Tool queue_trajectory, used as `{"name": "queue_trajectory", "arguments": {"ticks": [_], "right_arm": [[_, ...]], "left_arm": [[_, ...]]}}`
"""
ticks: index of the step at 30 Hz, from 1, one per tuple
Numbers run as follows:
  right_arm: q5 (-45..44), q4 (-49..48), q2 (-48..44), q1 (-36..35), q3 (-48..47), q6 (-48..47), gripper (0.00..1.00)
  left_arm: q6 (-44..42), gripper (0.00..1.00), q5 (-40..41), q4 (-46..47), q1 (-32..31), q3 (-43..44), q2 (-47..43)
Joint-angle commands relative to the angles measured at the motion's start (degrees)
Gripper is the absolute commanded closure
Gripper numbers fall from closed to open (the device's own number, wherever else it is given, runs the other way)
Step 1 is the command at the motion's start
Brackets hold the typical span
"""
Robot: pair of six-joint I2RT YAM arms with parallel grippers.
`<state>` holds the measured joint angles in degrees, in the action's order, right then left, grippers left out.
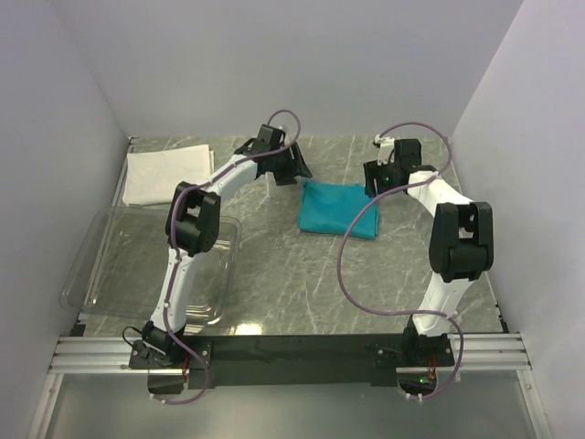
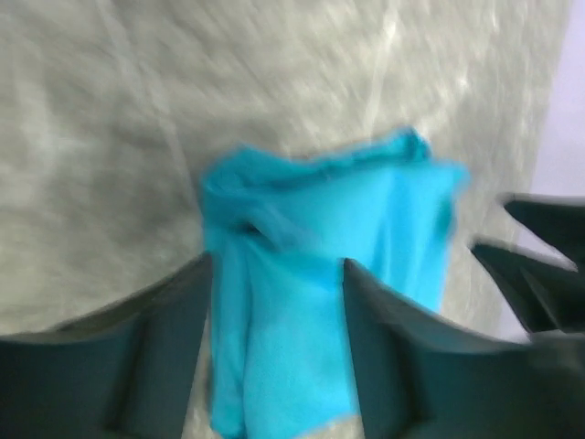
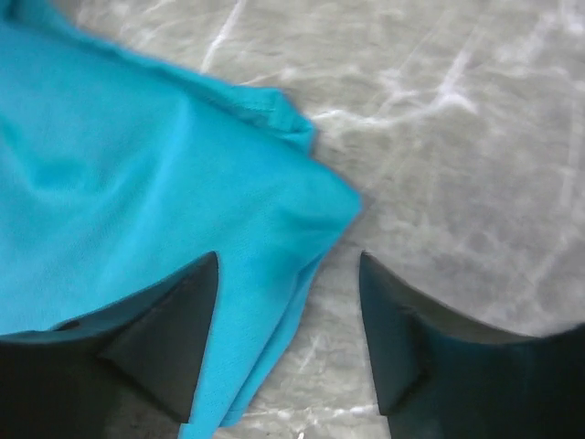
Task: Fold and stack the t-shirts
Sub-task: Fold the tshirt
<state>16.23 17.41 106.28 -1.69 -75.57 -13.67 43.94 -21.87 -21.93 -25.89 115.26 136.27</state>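
Teal-blue t-shirt (image 1: 340,208) sits folded in the middle of the table (image 1: 302,293), white t-shirt (image 1: 167,174) well apart, far left. Left gripper (image 2: 274,265) and right gripper (image 3: 291,261) gape over its corners, holding nothing. Danger: a finger snags the loose layer and the fold springs open.

Top external camera fixed high at the near edge, facing down across the whole table (image 1: 302,293), 2 wrist cameras close over the surface, angled down, left one blurred, all 3 views share the teal t-shirt (image 1: 340,208)
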Motion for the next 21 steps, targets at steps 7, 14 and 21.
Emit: {"name": "queue_trajectory", "arguments": {"ticks": [7,14,21], "right_arm": [[20.81,6.53,-7.93,3.62,-1.16,-2.56,0.37],[33.43,24.52,0.24,0.57,-3.62,-13.32,1.00],[31.50,21.71,0.68,-0.32,0.42,-9.19,1.00]], "left_arm": [[-11.07,0.40,14.79,3.29,0.40,-5.38,-17.93],[-8.35,0.99,-7.74,7.95,-2.84,-16.03,-17.27],[-3.43,0.99,-9.96,10.50,-4.96,-9.80,-6.29]]}}
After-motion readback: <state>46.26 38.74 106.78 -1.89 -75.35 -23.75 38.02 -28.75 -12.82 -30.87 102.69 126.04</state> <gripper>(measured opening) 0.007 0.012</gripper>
